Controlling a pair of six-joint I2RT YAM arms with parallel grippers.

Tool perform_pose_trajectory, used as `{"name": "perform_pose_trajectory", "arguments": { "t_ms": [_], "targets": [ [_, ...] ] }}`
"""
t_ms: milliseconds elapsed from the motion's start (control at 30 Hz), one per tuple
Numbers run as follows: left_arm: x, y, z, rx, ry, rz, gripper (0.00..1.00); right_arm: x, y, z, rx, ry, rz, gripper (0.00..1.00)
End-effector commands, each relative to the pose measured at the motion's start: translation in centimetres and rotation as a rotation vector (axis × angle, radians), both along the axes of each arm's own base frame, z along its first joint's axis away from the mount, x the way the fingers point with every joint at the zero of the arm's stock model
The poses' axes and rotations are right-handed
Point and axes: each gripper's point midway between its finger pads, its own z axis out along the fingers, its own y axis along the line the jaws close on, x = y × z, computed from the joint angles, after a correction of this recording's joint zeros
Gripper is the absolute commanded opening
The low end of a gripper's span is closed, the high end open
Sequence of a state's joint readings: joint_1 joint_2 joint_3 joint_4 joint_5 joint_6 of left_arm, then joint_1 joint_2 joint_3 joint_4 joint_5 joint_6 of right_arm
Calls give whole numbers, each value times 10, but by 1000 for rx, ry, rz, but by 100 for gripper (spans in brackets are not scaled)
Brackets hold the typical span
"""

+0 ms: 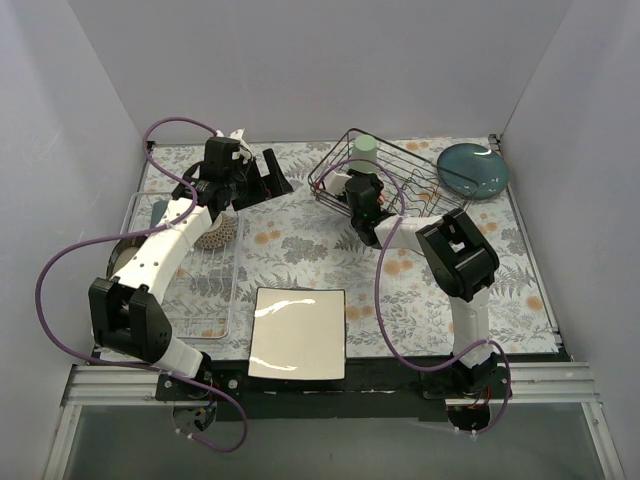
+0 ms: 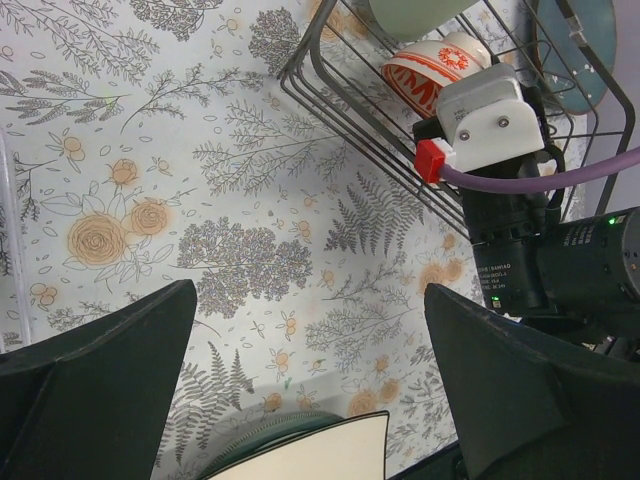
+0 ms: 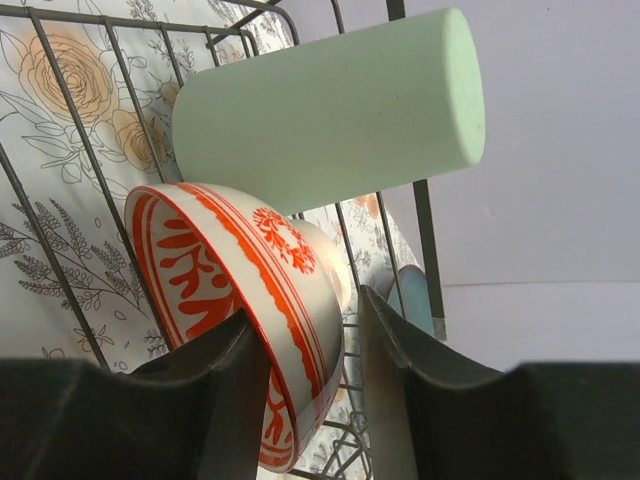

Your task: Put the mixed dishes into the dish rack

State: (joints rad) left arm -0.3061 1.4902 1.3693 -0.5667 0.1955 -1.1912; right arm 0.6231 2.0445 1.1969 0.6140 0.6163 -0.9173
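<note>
The black wire dish rack (image 1: 425, 188) stands at the back centre-right. The pale green cup (image 1: 363, 150) lies in its left end, also in the right wrist view (image 3: 330, 110). My right gripper (image 1: 352, 192) reaches into the rack. Its jaws (image 3: 305, 310) straddle the rim of the red-orange patterned bowl (image 3: 250, 270). One finger touches the bowl's inside; a gap shows at the other. A round blue-green plate (image 1: 472, 170) lies by the rack's right end. The white square plate (image 1: 298, 332) lies at the front. My left gripper (image 1: 268, 180) hovers open and empty at the back left.
A pale wire tray (image 1: 205, 290) lies at the left under my left arm, with a brown patterned dish (image 1: 216, 236) at its far end. White walls close in the back and sides. In the left wrist view a dark green curved rim (image 2: 250, 432) shows beside the white plate (image 2: 320, 455).
</note>
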Motion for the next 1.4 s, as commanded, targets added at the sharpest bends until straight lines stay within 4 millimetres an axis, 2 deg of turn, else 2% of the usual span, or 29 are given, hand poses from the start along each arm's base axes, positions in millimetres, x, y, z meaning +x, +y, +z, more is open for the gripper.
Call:
{"name": "perform_pose_trajectory", "arguments": {
  "t_ms": [0, 67, 167, 200, 267, 433, 633, 767, 900, 1067, 1367],
  "targets": [
    [-5, 3, 25, -27, -62, -1, 98, -7, 7, 7, 57, 36, -4, 44],
    [-5, 4, 25, -30, -64, 3, 98, -8, 11, 10, 112, 54, -7, 43],
    [-4, 4, 25, -33, -64, 4, 98, -14, 16, 3, 183, 124, -27, 41],
    [-4, 4, 25, -33, -66, 6, 98, -13, 19, 9, 211, 130, -27, 41],
    [-4, 4, 25, -32, -68, 5, 98, -18, 23, 6, 245, 181, -24, 40],
    [-2, 4, 25, -36, -66, 7, 98, -23, 35, 14, 380, 232, -33, 41],
    [0, 4, 24, -34, -66, 7, 98, -37, 47, 3, 427, 321, 6, 41],
    [0, 5, 23, -35, -64, 8, 98, -41, 46, -8, 385, 326, -10, 46],
    [0, 5, 23, -38, -62, 8, 98, -42, 45, -7, 366, 297, -24, 56],
    [0, 4, 20, -46, -52, 8, 98, -42, 49, 3, 362, 248, -40, 66],
    [1, 6, 18, -47, -49, 14, 98, -50, 49, 13, 405, 252, -79, 76]
  ]
}}
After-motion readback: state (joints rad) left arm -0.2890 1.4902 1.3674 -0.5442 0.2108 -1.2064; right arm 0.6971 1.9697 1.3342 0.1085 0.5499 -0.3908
